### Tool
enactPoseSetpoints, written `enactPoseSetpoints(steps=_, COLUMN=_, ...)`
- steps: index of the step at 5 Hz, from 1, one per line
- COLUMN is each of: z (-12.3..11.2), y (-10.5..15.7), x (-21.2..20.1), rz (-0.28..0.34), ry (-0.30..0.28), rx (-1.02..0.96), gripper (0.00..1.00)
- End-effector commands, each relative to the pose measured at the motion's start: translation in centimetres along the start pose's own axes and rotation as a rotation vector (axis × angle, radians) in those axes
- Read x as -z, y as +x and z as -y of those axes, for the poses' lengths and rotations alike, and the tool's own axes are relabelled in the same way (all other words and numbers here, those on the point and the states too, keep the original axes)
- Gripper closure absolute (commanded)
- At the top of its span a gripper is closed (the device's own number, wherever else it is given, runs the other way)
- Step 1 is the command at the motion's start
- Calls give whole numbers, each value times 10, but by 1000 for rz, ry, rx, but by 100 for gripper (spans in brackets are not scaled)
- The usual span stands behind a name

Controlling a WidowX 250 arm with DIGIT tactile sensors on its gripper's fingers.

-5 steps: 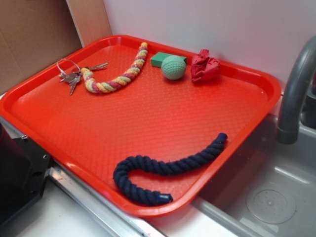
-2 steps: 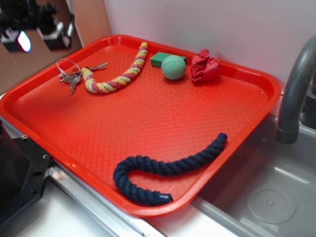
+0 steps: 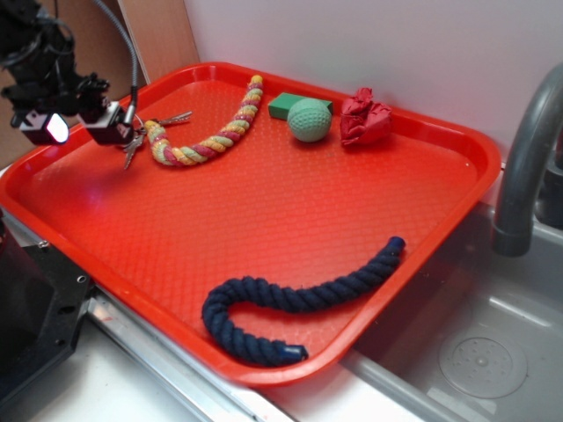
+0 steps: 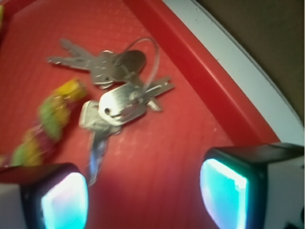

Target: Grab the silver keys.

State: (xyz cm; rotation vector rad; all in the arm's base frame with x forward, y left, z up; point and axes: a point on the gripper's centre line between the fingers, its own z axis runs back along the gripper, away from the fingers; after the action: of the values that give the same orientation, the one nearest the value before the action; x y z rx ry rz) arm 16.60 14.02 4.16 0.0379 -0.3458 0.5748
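Wrist view: open claw (image 4: 143,198) hovering empty over the silver keys (image 4: 116,105) in the red tray's (image 4: 190,76) corner.

Claw pads stand well apart, nothing between them. Silver keys lie flat beside the tray's raised rim, just beside the striped rope's (image 4: 45,126) yellow end. They look light, hard, thin and slick, likely to slide on the dimpled plastic and to dangle loosely from the thin wire ring (image 4: 147,59). Stacked key heads at the middle seem the thickest place to pinch; the exterior view shows the bunch (image 3: 132,141) half hidden by the claw (image 3: 81,128).
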Motion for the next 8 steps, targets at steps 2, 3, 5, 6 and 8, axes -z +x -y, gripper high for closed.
enactPoseSetpoints(steps=2, z=8, y=42, x=-21, rz=101, ry=-68, rx=-41, gripper=0)
enactPoseSetpoints(steps=3, z=6, y=48, x=-20, rz=99, ry=-45, rx=-48, gripper=0)
enactPoseSetpoints(steps=5, z=-6, y=43, x=9, rz=28, ry=1, rx=-53, gripper=0)
enactPoseSetpoints(steps=6, z=0, y=37, x=21, rz=-4, ry=7, rx=-55, gripper=4)
enactPoseSetpoints(steps=8, z=10, y=37, x=25, rz=-9, ry=43, rx=-14, gripper=100)
